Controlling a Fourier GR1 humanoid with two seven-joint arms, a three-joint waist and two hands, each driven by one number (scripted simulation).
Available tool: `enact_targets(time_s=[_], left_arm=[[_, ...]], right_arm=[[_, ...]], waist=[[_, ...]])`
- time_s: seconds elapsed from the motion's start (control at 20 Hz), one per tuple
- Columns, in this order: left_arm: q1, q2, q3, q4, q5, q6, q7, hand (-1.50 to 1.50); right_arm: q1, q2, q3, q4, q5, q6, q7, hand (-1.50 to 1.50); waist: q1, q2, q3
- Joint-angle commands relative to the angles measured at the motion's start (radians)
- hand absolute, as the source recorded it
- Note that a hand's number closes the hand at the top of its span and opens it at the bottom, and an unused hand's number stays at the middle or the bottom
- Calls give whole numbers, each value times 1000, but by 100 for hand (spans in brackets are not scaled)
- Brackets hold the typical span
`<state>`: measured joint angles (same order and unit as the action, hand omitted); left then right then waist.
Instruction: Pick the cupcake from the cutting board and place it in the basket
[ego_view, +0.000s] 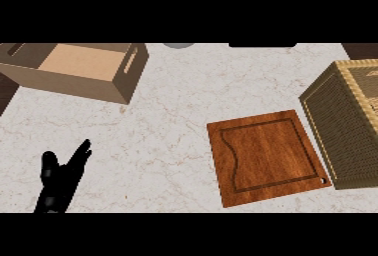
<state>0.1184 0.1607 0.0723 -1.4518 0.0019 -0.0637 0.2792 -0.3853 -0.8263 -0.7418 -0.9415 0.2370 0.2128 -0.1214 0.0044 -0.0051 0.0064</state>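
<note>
Head view shows my left robot hand (60, 176) resting near the counter's (170, 130) front left edge, fingers straight and apart, holding nothing. I see no right robot hand. I see no cupcake; the cutting board (266, 157) looks bare. The board lies well to the right, just beside the basket (347, 125) at the right edge. A cardboard box (77, 67) sits back left.

No text, label, brand, number or sign can be read anywhere here. The board (267, 156), right of the fingers (77, 155), shows only wood grain and a routed groove (no stamp or mark). The box (74, 70), above the fingers, has plain cardboard sides. The basket (347, 125), far right of the fingers, shows bare weave. The counter (162, 125) carries only marble veining.
</note>
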Motion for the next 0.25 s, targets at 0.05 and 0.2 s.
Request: enact_targets(time_s=[0.05,0.2], left_arm=[[23,-11,-1,51,-7,-6,-28,0],[-5,9,9,40,-4,-15,12,0]], right_arm=[[23,-125,-110,153,-64,45,-14,-150],[25,-198,-122,293,-54,45,-89,-150]], waist=[[-3,7,-6],[2,9,-5]])
